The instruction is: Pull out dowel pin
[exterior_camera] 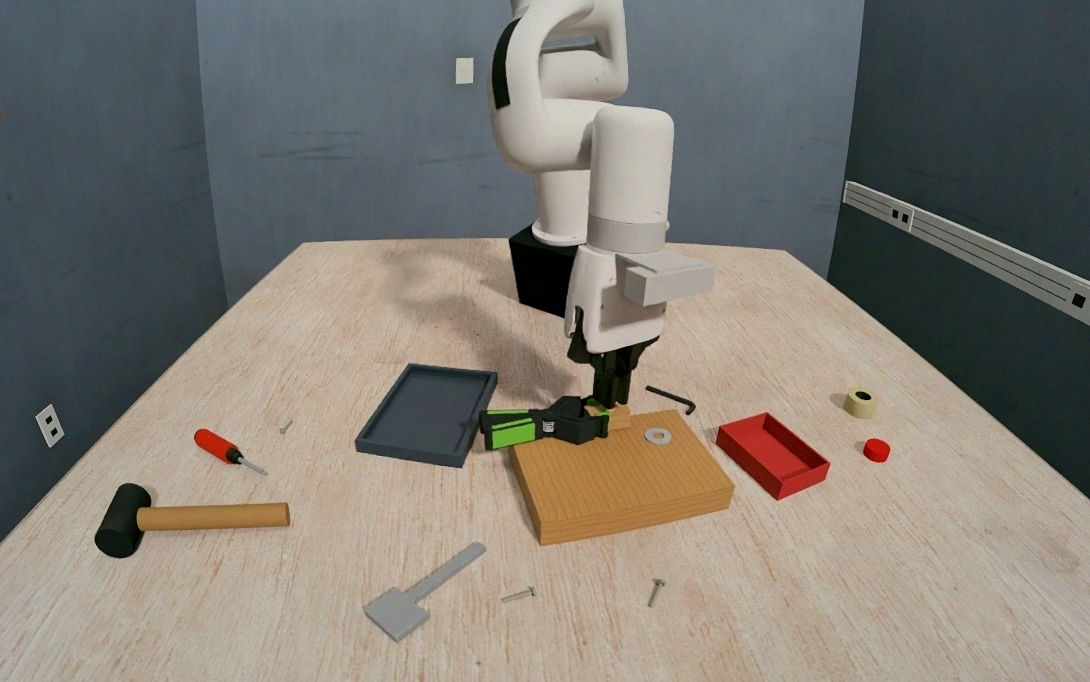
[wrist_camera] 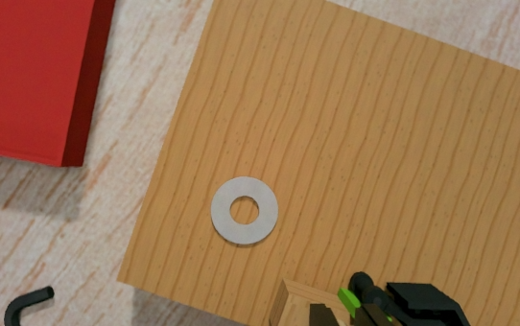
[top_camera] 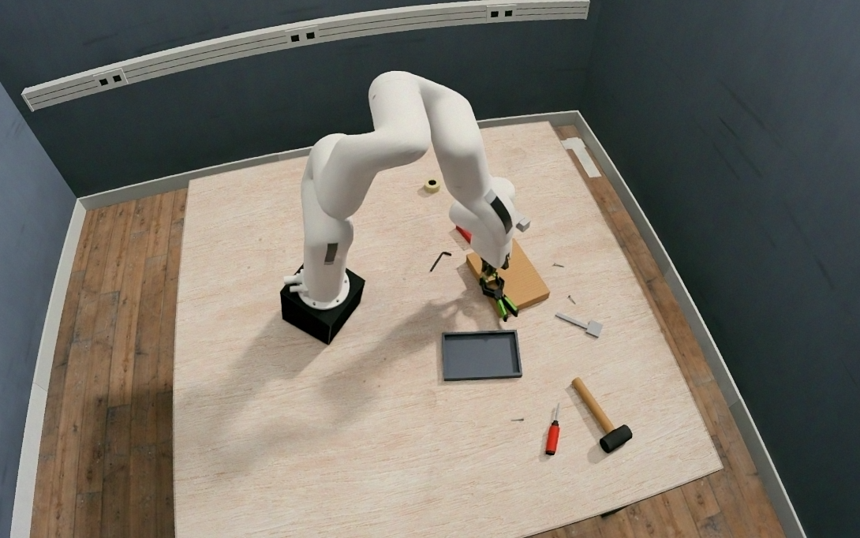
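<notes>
The small wooden block [exterior_camera: 617,417] [wrist_camera: 294,307] lies at the back corner of the bench board [exterior_camera: 626,482] [top_camera: 525,278] [wrist_camera: 345,120]. A black and green spring clamp [exterior_camera: 536,426] [top_camera: 501,299] [wrist_camera: 416,303] grips it at that corner. My gripper [exterior_camera: 610,392] [top_camera: 491,269] points straight down onto the top of the block and is shut on the dowel pin, which the fingers hide. A grey washer [exterior_camera: 659,435] [wrist_camera: 244,210] lies loose on the board, apart from the block. I cannot make out the bench stop.
A red tray [exterior_camera: 771,454] [wrist_camera: 43,72] and a hex key [exterior_camera: 671,398] [top_camera: 439,259] lie near the board. A dark grey tray [exterior_camera: 426,414] [top_camera: 481,355] sits beyond the clamp handles. A hammer [exterior_camera: 192,516], a screwdriver [exterior_camera: 221,446], a scraper [exterior_camera: 417,591] and screws lie further off.
</notes>
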`<state>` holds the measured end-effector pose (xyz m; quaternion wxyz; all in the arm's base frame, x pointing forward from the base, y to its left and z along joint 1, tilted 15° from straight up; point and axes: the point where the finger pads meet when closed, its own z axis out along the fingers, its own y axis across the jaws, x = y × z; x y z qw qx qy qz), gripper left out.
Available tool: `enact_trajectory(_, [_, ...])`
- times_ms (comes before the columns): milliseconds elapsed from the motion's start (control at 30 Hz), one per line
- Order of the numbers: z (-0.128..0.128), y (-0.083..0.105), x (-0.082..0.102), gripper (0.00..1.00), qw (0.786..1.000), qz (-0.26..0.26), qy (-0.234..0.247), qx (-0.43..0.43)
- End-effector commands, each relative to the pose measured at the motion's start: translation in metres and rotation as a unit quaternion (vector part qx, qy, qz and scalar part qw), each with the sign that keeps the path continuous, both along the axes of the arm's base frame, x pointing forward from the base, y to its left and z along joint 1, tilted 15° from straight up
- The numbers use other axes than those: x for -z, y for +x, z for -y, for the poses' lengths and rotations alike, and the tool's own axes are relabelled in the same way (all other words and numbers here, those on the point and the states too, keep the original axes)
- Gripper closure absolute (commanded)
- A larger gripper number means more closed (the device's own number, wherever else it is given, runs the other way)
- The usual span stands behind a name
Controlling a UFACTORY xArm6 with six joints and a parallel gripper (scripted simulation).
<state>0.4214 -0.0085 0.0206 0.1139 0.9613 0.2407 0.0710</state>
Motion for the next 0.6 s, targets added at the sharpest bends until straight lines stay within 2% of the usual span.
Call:
enact_trajectory(0, [-0.0002,0.0013,-0.0013,1.0,0.999,-0.011,-0.002,-0.039])
enact_trajectory(433, [-0.0003,0.0012,-0.0018,1.0,0.984,-0.035,-0.027,-0.17])
enact_trajectory(567, [-0.0003,0.0011,-0.0021,1.0,0.987,-0.033,-0.025,-0.158])
